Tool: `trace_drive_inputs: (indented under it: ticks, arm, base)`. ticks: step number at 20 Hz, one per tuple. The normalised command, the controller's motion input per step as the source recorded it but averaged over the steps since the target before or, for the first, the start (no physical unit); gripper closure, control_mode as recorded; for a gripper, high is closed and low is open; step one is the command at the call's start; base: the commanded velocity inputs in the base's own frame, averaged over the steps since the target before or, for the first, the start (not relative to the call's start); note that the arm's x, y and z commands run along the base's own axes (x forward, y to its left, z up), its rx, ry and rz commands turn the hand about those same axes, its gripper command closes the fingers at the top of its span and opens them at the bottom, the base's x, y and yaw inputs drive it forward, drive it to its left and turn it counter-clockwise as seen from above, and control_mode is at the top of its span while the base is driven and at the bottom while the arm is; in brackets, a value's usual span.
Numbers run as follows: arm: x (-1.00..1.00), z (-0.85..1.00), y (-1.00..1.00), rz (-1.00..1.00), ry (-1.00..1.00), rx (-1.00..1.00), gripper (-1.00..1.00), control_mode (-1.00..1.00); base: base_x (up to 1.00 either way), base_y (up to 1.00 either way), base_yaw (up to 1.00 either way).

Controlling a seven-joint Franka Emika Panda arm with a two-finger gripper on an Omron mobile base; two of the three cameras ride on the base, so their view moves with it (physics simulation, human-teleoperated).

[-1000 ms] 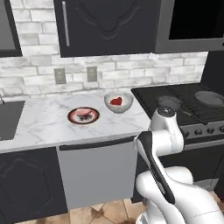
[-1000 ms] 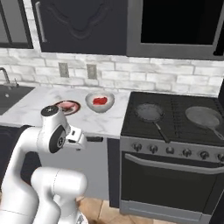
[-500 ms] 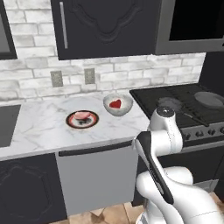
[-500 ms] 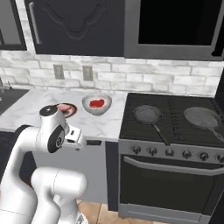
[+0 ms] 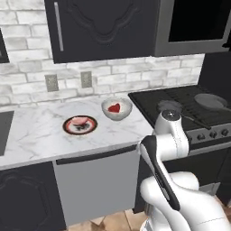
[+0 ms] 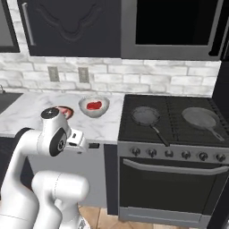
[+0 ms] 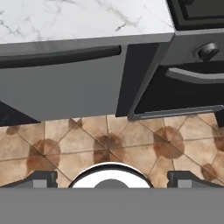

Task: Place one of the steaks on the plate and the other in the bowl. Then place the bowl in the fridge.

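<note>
Gripper (image 7: 112,178) fingers spread wide and empty, pointing down at the floor; the bowl (image 5: 117,109) with red steak (image 5: 114,108) sits on the marble counter (image 5: 40,131), well above and beyond them, beside the plate (image 5: 80,125)

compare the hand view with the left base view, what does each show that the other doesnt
Hand view alone: the open gripper, holding nothing. Left base view alone: the plate with the pink steak, the bowl with the red steak, and the pans. Both: the tiled floor, the marble counter, the grey panel under it, the stove front.
</note>
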Motion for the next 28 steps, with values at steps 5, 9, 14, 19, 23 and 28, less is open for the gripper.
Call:
trace_drive_inputs:
  ticks: [5,9,14,19,23,28]
  arm:
    - [0.00,0.00,0.00,0.00,0.00,0.00,-1.00,1.00]
    - [0.00,0.00,0.00,0.00,0.00,0.00,-1.00,1.00]
    - [0.00,0.00,0.00,0.00,0.00,0.00,-1.00,1.00]
    - [0.28,0.06,0.00,0.00,-0.19,0.00,-1.00,-1.00]
    - [0.45,0.28,-0.04,-0.03,-0.04,0.02,-1.00,-1.00]
    - [0.21,0.82,-0.23,-0.17,0.00,0.31,-1.00,-1.00]
  base:
    - [0.66,0.30,-0.02]
    - [0.63,0.10,0.00]
    - [0.23,0.00,0.00]
    - [0.00,0.00,0.00]
    - [0.00,0.00,0.00]
    - [0.00,0.00,0.00]
